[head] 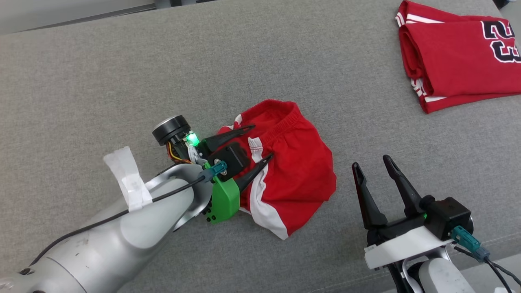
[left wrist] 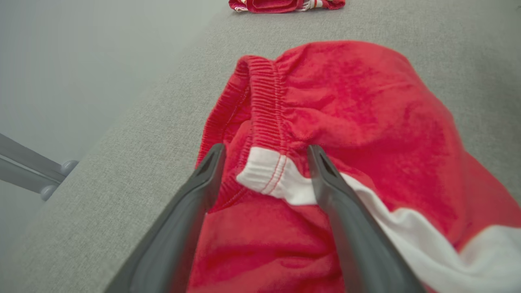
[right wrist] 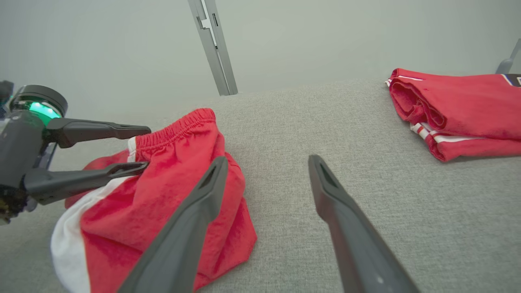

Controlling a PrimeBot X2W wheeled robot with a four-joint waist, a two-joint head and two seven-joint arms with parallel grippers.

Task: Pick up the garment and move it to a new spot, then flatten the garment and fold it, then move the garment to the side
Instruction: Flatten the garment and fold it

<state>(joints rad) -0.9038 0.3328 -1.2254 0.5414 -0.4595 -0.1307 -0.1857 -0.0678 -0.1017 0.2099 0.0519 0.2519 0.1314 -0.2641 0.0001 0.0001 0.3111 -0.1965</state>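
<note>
Probably limp and light, these shorts (head: 301, 171); the left tool (head: 261, 141), spread wide, straddles the waistband (left wrist: 264, 106), likely the firmest hold.

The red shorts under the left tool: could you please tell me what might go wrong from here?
The open left tool straddles a bunched fold by the waistband of the shorts; closing may pinch one layer only, lifting them crumpled. The folded jersey lies at the right; a move there could disturb it.

Garments counted: two, both red. One is a crumpled pair of shorts (head: 293, 171), one a folded jersey (head: 456, 57). Grippers counted: two, the left gripper (head: 261, 141) and the right gripper (head: 371, 161), each with two fingers.
</note>
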